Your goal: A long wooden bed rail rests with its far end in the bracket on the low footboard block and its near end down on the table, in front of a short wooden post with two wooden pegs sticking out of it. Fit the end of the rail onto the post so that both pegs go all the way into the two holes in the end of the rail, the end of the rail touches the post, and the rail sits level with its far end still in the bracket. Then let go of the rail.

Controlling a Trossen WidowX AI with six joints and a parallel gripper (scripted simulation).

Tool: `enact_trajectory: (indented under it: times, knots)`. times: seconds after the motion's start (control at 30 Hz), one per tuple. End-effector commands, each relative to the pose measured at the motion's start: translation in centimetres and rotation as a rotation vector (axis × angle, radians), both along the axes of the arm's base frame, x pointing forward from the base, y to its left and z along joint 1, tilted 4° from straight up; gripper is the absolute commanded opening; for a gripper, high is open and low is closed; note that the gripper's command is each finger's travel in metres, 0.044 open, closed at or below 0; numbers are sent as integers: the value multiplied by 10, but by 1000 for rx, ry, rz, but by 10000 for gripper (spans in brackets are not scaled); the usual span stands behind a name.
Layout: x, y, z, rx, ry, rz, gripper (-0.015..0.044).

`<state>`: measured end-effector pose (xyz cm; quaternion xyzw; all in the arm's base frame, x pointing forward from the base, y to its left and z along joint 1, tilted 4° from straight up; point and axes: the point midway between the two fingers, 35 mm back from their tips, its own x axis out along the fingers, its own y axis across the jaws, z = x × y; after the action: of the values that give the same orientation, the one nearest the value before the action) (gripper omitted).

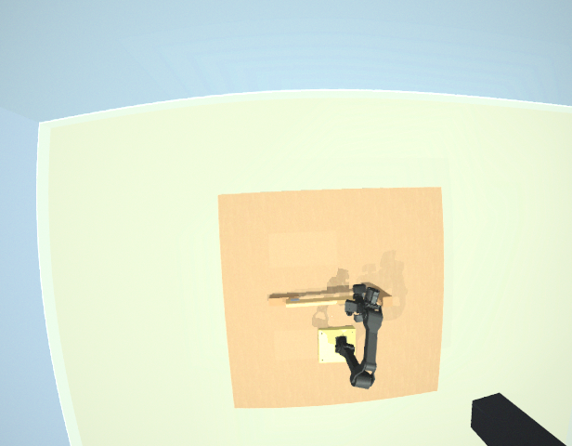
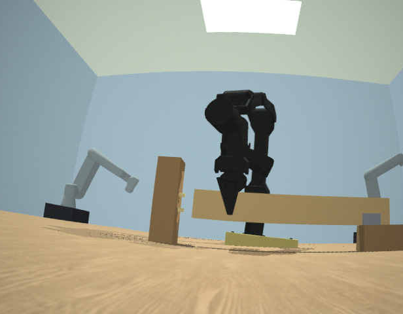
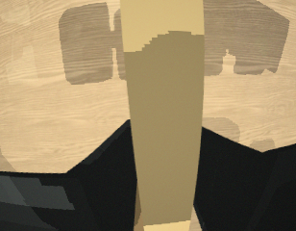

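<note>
The long pale rail point(image 1: 318, 302) point(image 2: 296, 209) point(image 3: 164, 96) is off the table at its near end. Its far end lies at the grey bracket point(image 2: 371, 218) on the low brown footboard block point(image 2: 384, 238). My gripper point(image 2: 229, 210) point(image 3: 153, 125) is shut on the rail, close to its near end, one finger on each side. The upright brown post point(image 2: 166, 199) stands beyond that end. Its upper peg point(image 2: 182, 195) and lower peg point(image 2: 180, 210) point at the rail end, at about its height, across a small gap. The holes are hidden, and sideways alignment cannot be told.
The arm stands on a yellow base plate point(image 1: 327, 352) point(image 2: 262, 239), beside the rail. The wooden table top point(image 1: 277, 216) point(image 2: 93, 270) carries shadows of the arm and rail. Two grey arms stand in the background, a left one point(image 2: 83, 172) and a right one point(image 2: 384, 169).
</note>
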<state>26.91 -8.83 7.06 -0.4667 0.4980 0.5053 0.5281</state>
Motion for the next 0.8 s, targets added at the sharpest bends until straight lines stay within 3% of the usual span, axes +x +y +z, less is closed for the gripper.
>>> enact_trajectory:
  times: [0.0,0.77]
  knots:
    - [4,-3,3,-5,-12,2,0]
    - [4,-10,2,-5,-12,2,0]
